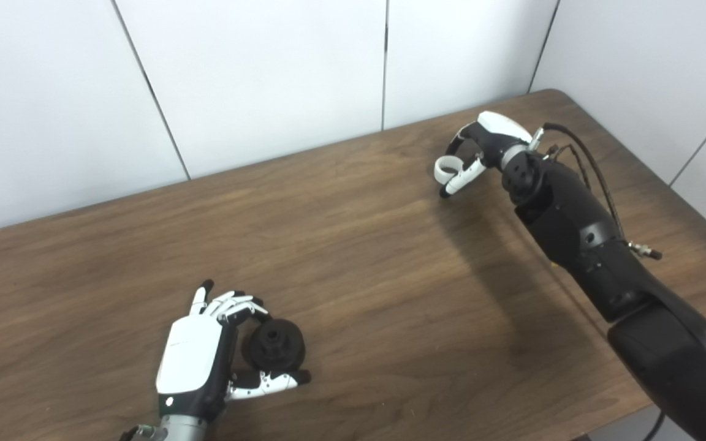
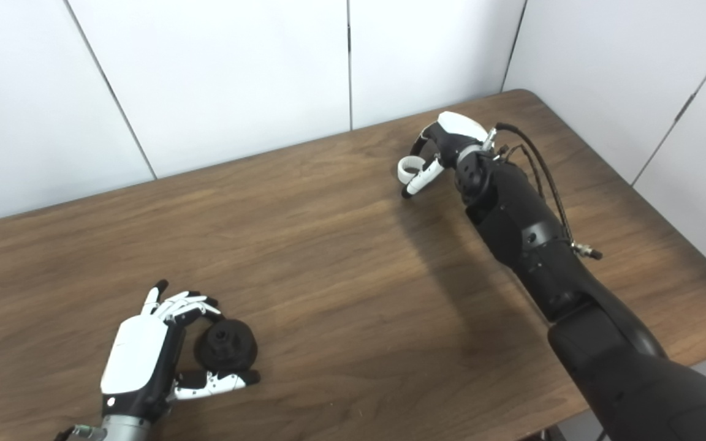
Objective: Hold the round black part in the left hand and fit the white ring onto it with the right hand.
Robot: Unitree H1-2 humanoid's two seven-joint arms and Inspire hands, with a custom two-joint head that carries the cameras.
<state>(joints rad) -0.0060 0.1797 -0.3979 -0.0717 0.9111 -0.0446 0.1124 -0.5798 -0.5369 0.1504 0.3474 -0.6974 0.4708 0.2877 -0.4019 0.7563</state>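
Black part [image 1: 276, 346] cupped in left hand [image 1: 197, 361]; right hand [image 1: 482, 147] pinching white ring [image 1: 446, 167].

Left hand [image 1: 197, 361] low, near side, fingers curled, thumb out. Right arm extended far across; right hand [image 1: 478, 150] fingers curled, apparently pinched shut, grip partly hidden.

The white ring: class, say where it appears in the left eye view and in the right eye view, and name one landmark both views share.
Left eye view: the white ring sits upper right of centre, at the fingers of the right hand.
Right eye view: the white ring sits a little nearer the centre, still in the upper half.
Shared landmark: the table's far right corner.
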